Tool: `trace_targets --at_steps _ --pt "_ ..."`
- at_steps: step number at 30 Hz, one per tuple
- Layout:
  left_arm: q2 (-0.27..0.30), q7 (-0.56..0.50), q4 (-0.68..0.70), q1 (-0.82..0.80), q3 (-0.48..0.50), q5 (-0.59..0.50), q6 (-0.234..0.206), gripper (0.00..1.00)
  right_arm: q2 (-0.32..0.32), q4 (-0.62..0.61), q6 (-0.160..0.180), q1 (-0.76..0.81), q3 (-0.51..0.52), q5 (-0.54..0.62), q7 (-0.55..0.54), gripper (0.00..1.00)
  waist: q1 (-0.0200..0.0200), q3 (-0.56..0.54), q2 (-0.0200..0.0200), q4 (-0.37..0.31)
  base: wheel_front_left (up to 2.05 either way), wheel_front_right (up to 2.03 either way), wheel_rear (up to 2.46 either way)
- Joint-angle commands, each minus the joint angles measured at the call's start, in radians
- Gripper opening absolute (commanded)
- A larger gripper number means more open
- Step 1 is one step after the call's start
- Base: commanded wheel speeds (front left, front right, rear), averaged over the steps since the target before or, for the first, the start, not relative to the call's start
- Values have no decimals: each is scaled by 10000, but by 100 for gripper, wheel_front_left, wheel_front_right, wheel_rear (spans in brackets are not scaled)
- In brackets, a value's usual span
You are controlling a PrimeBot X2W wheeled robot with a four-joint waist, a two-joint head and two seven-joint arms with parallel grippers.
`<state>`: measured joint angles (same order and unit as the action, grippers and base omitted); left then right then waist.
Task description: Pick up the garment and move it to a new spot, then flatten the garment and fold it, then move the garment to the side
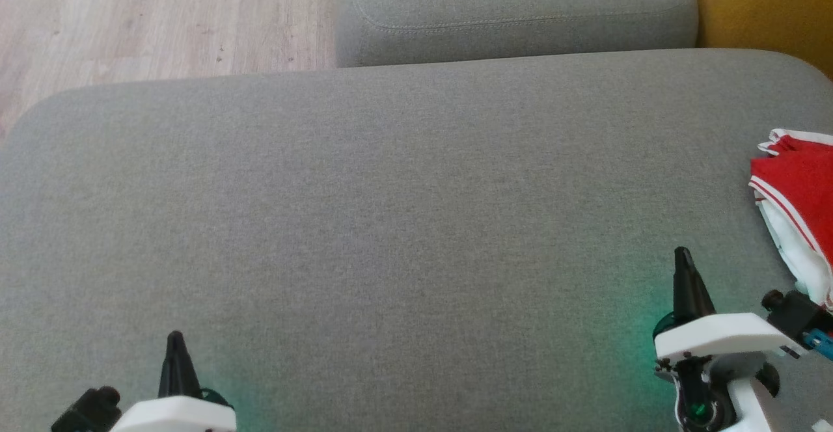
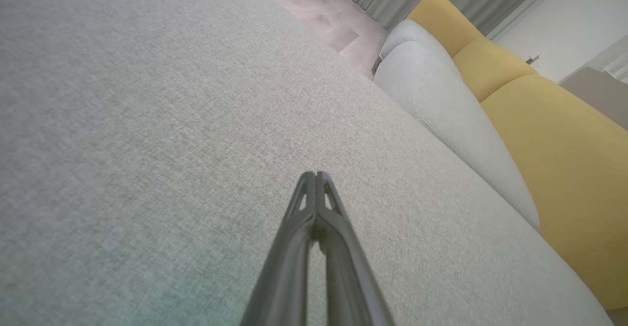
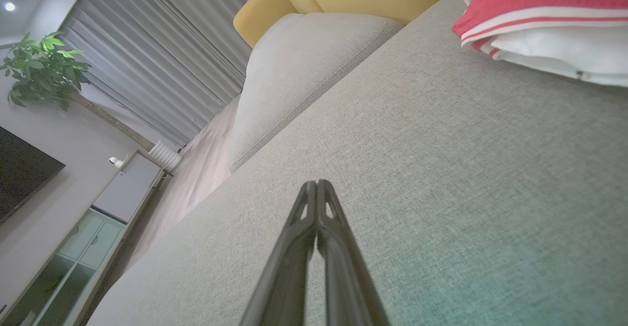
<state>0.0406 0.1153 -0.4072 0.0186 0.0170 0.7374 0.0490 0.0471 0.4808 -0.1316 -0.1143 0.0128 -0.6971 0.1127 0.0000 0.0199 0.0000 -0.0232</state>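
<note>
Left gripper [image 1: 174, 337] and right gripper [image 1: 681, 254] hover with fingers pressed together and empty over the grey cushion [image 1: 390, 224], while the red-and-white garment [image 1: 797, 188] lies folded at its right edge, so every step looks done.

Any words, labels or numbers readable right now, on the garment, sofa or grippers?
None readable.
The garment is red and white cloth with stripes, with no legible print or tag.
The sofa is plain grey.
The left gripper and right gripper show no lettering.
</note>
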Motion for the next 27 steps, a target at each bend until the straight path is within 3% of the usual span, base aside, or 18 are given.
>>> trace_targets --at_steps 1,27 --pt "47 -73 393 -544 229 334 87 0 33 -425 4 -264 5 -374 -72 0 0 -4 0 6 0 0 0" --pt "63 -808 799 -784 475 3114 329 0 33 -1067 6 -155 339 -3274 -798 0 0 -58 0 81 0 0 0"
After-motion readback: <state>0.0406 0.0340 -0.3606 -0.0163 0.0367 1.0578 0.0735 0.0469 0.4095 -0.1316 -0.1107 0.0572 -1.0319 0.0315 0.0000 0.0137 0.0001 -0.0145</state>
